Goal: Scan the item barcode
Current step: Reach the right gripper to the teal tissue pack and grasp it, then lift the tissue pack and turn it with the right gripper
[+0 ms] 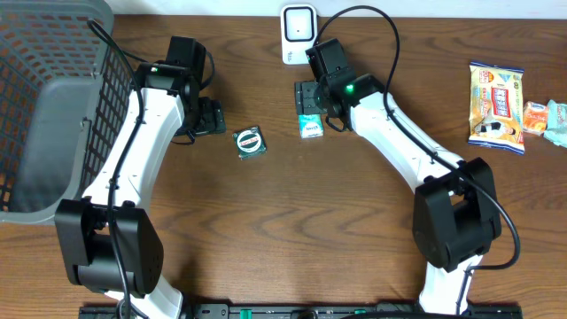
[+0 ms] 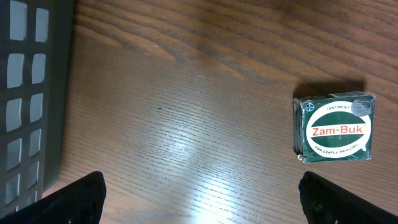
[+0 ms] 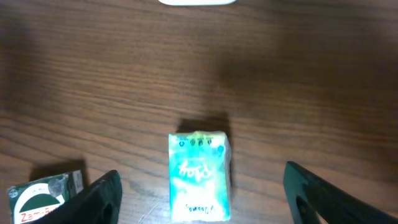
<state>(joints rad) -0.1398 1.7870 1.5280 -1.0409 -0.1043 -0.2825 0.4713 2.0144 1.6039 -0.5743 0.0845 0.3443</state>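
**Right pincer astride the pack, no contact**

Item: I judge the pack [image 3: 199, 177] to be the one for scanning. It is a small teal-and-white wrapped packet lying flat on the table near the scanner [image 1: 299, 31], on the side towards my bases.

Handling, as judged: light, with a thin glossy wrapper over a fairly firm block. It is likely to slip under a weak pinch and to dent under a hard one, but it is not fragile. The best hold is across the two long sides at mid-length, leaving the broad faces free to turn to the scanner. No barcode is visible.

Right pincer [image 3: 202, 190]: spread wide, one finger either side of the pack with bare wood between. It holds and touches nothing.

Left pincer [image 2: 202, 193]: fully spread and empty, farther from the scanner. The tin [image 2: 336, 127] lies ahead of one finger, apart
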